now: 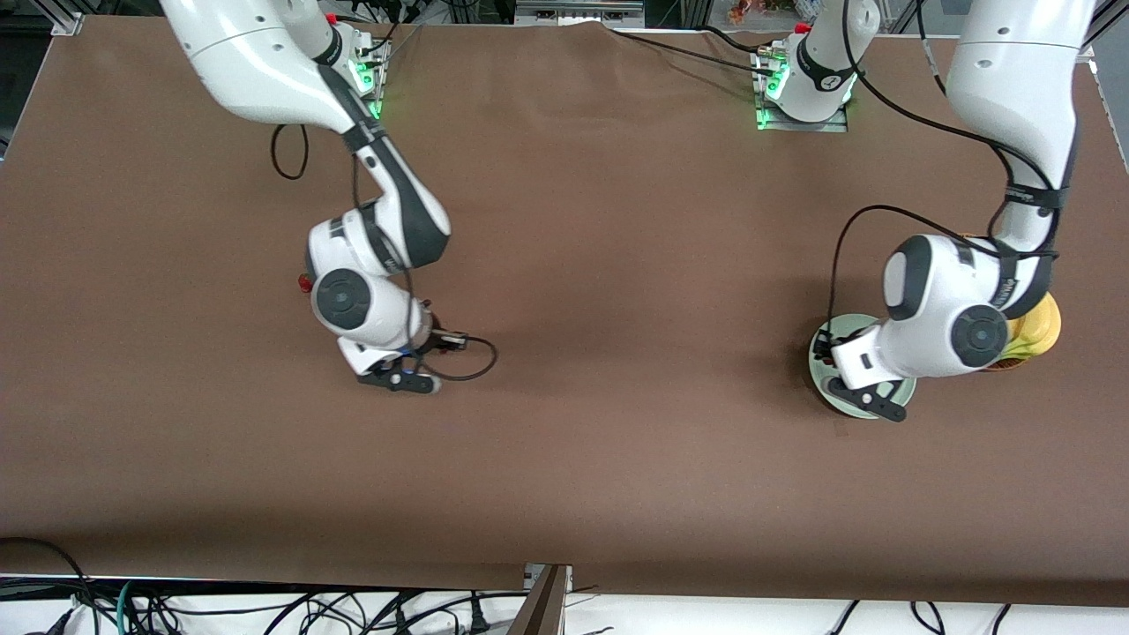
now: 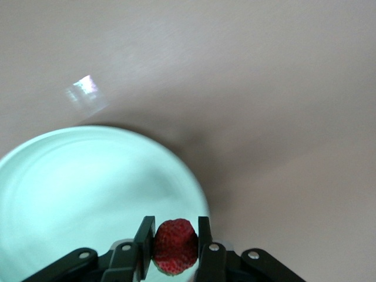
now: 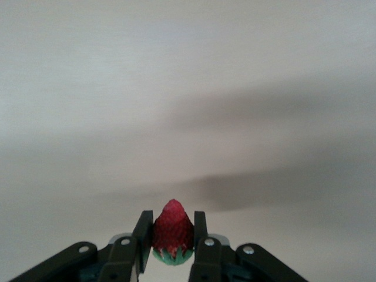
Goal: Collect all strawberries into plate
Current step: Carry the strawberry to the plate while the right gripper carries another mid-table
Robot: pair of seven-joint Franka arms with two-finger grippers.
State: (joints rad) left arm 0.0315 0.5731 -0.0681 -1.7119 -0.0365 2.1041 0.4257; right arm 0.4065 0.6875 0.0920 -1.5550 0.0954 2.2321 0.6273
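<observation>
Left gripper (image 2: 175, 247) poised over the round, shallow, pale mint-green plate (image 2: 70, 188) at the left arm's end of the brown table (image 1: 617, 265), fingers clamped on a small red strawberry (image 2: 174, 245); right gripper (image 3: 173, 238) above bare tabletop toward the right arm's end, fingers pinched on a second small red strawberry with a green leafy top (image 3: 173, 234); beside the plate, partly hidden by the left arm, something yellow (image 1: 1039, 328), possibly fruit.
</observation>
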